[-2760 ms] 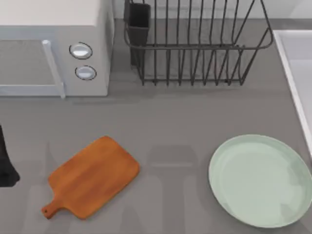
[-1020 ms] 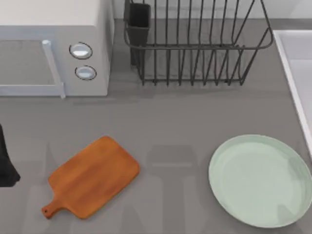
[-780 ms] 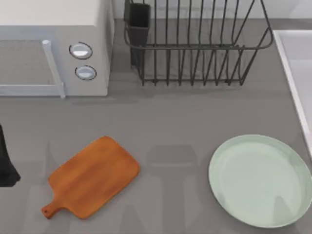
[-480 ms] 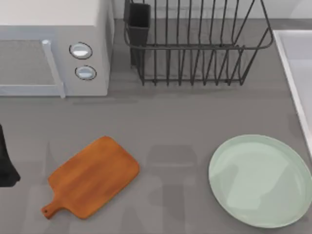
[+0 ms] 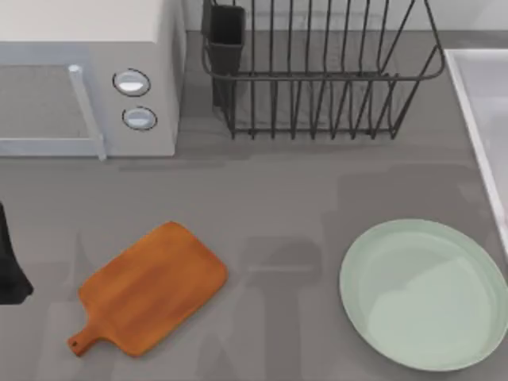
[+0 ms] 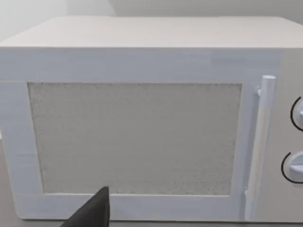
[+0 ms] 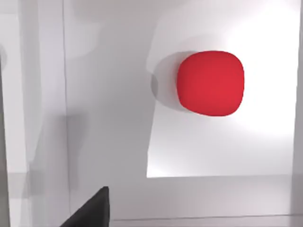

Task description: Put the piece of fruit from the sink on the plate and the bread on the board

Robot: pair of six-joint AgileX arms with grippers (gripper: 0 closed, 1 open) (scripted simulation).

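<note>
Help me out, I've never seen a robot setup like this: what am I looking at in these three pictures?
It is a simulated kitchen counter worked by two robot arms. One camera looks down from above: it shows a microwave, a wire dish rack, a wooden board, a pale green plate, both bare, and the sink at the right edge. The other two cameras ride on the arms' wrists. The left one faces the microwave door; part of the left arm sits at the table's left edge. The right one looks down into the sink at a red fruit. Nothing is held.
</note>
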